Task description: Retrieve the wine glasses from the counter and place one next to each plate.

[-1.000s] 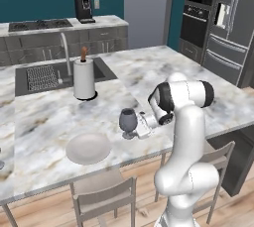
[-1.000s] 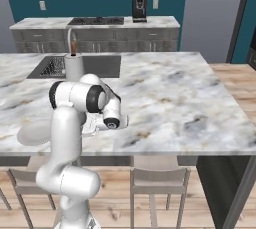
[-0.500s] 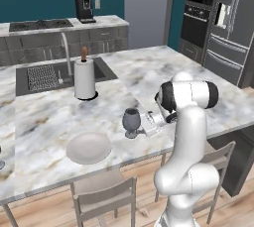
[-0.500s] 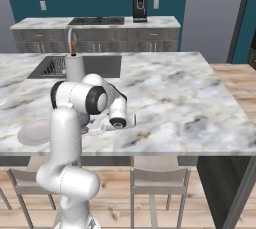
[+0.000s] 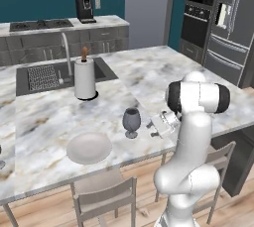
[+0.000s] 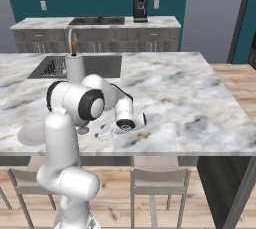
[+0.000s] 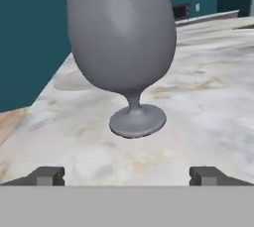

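A grey-blue wine glass stands upright on its round foot on the veined marble top, close ahead of the gripper. The two dark fingertips sit wide apart, clear of the glass. An off-white plate lies behind the glass.

From where I stand, nothing here carries writing I can read. The fridge has a pale dispenser panel built into its door, but whatever is on it is too blurred to make out. The coffee machine on the back counter shows no brand or label. The oven panel has no legible digits.
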